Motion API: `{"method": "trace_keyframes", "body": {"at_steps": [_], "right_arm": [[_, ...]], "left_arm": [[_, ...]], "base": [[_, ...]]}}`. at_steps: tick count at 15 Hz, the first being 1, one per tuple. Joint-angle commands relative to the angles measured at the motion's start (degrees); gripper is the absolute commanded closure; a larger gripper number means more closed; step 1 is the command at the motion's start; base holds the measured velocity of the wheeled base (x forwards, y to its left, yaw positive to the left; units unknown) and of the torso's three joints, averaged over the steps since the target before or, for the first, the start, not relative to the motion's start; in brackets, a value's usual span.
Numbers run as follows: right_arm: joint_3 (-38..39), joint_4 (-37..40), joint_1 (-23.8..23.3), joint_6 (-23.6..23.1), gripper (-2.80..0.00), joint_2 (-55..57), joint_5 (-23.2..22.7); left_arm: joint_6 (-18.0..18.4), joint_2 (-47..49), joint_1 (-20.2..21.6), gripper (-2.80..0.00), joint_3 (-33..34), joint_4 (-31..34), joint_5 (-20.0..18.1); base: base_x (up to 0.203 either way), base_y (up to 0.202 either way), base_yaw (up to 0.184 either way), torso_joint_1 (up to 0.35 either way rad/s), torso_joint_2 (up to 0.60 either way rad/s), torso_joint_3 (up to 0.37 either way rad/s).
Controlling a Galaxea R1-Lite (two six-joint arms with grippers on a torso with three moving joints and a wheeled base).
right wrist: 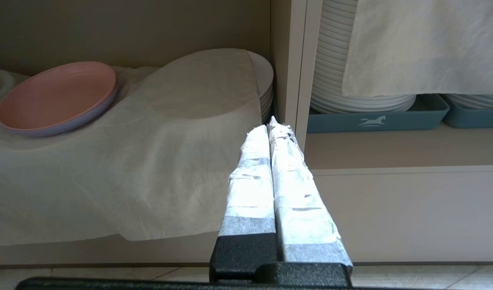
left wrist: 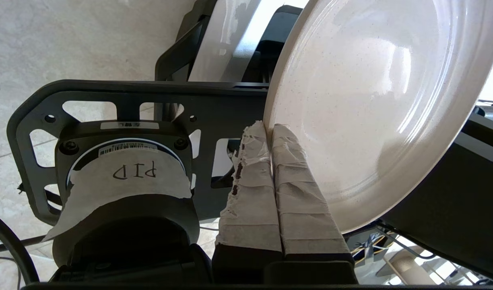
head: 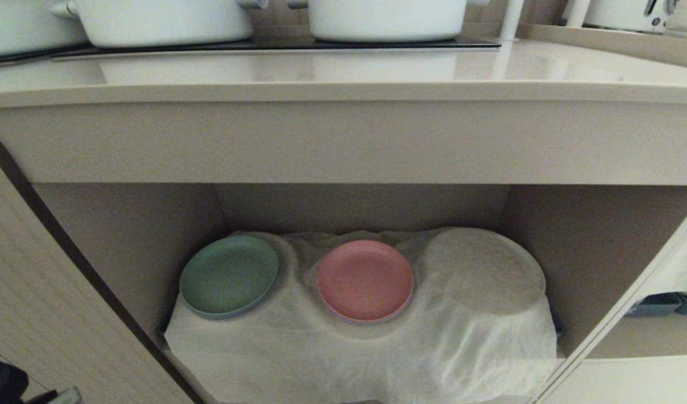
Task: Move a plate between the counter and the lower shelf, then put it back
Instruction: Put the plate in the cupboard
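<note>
In the left wrist view the cream plate (left wrist: 363, 100) stands tilted on edge, and my left gripper (left wrist: 269, 127) is shut on its rim with the taped fingers pinching it. The robot's dark frame and the floor lie behind it. The head view shows the beige counter (head: 343, 90) above and the lower shelf (head: 124, 241) open below, with a white cloth (head: 349, 359) spread across it. Only a bit of an arm shows in the head view, at the lower left edge. My right gripper (right wrist: 272, 125) is shut on nothing, low in front of the shelf near its right wall.
A green plate (head: 229, 275) and a pink plate (head: 365, 279) lie on the cloth, and a covered stack (head: 483, 269) bulges at the right. White pots (head: 164, 19) stand on the hob (head: 264, 44). The cabinet door (head: 46, 303) hangs open at left. Grey-blue trays (right wrist: 375, 121) fill the neighbouring compartment.
</note>
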State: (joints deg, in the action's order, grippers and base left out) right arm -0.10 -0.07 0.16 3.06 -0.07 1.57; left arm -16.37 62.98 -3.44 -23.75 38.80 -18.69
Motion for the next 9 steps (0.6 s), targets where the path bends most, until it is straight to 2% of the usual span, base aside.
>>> {"method": "trace_keyframes", "body": {"at_steps": [1,9], "right_arm": [[0.01,-0.01,0.02,0.02,0.00,0.07,0.01],[0.01,-0.01,0.02,0.02,0.00,0.07,0.01]], "left_arm": [[-0.15,-0.28,0.01,0.00,0.02,0.22,-0.12],[-0.15,-1.28,0.01,0.00,-0.07,0.22,-0.07]], "base": [[0.000,0.000,0.000,0.000,0.00,0.000],[0.000,0.000,0.000,0.000,0.00,0.000]]}}
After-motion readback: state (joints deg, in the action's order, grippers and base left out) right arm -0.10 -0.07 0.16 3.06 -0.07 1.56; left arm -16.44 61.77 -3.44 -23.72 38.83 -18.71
